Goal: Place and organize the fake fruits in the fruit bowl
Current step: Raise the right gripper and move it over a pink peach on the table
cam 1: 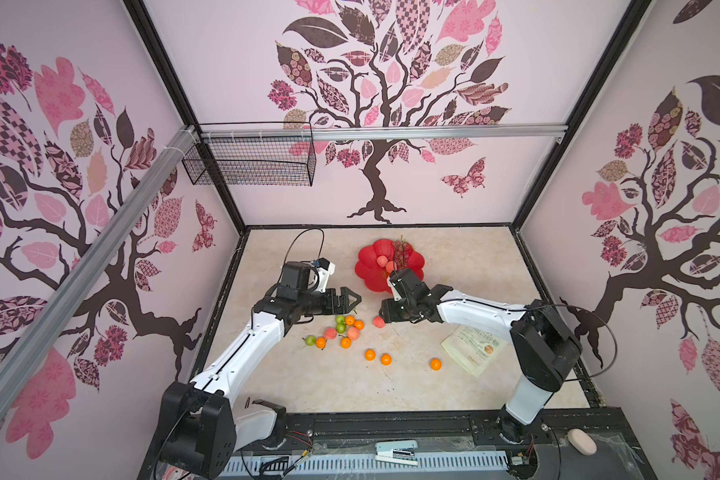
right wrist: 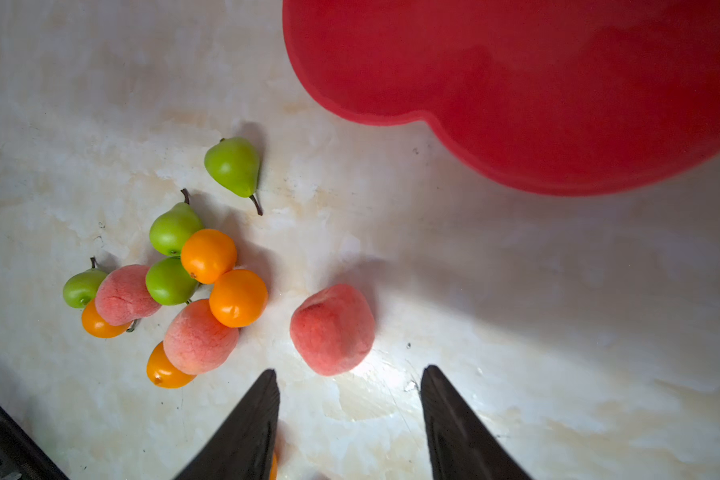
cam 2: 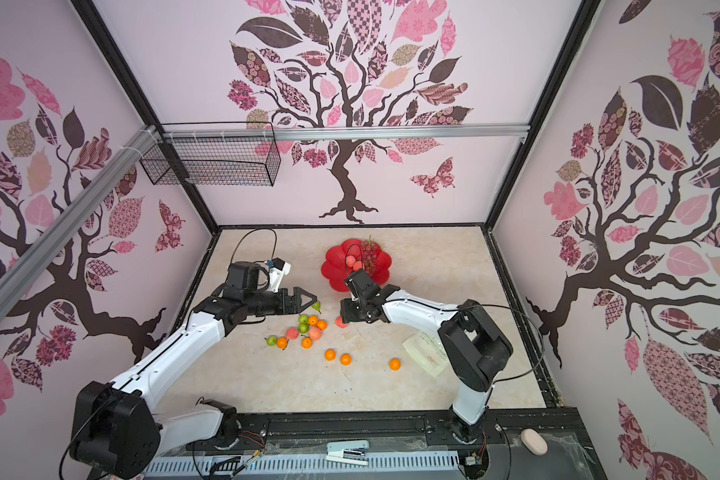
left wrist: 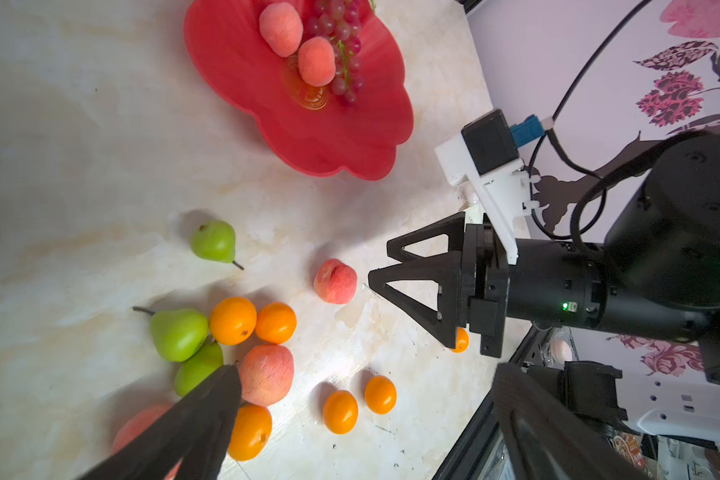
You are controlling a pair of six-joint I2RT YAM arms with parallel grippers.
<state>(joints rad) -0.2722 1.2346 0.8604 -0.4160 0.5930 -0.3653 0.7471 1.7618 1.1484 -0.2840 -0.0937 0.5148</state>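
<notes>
Red fruit bowl (left wrist: pixel 233 62): two peaches (left wrist: pixel 280 29), one grape bunch (left wrist: pixel 341 41); seven oranges (cam 1: pixel 370 354) outside

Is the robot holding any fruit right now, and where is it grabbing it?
No, nothing is held. The right gripper is open, its fingertips just short of a lone peach on the table. The left gripper is open and empty too.

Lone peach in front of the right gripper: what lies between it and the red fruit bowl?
Nothing. In the right wrist view only bare, shadowed tabletop separates the lone peach from the fruit bowl.
</notes>
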